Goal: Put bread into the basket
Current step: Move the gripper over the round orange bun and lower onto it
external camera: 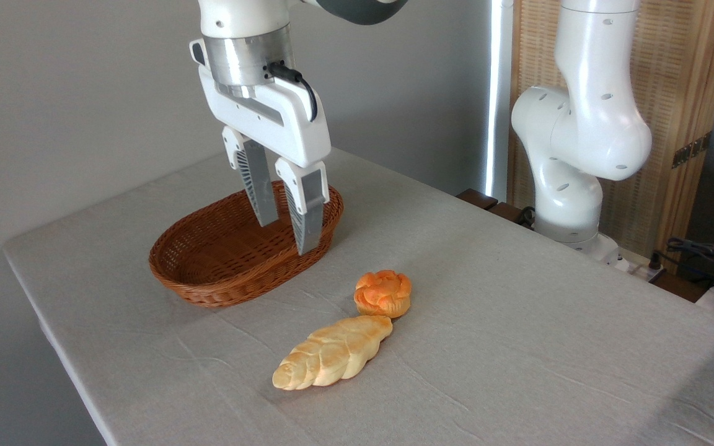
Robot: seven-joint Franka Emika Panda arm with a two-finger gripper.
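The bread (383, 292), a small round orange bun with a knotted flower top, sits on the grey tablecloth near the table's middle. The basket (208, 282), an oval reddish-brown wicker one, lies to its upper left and has nothing in it. My gripper (287, 236) hangs in front of the basket's right end, up and to the left of the bun. Its two grey fingers (306, 214) stand apart with nothing between them.
A longer pale golden braided loaf (332, 352) lies just in front of the bun, touching or nearly touching it. The arm's white base (571, 186) stands at the table's far right edge, with cables (704, 254) beyond it. The table's left edge runs close to the basket.
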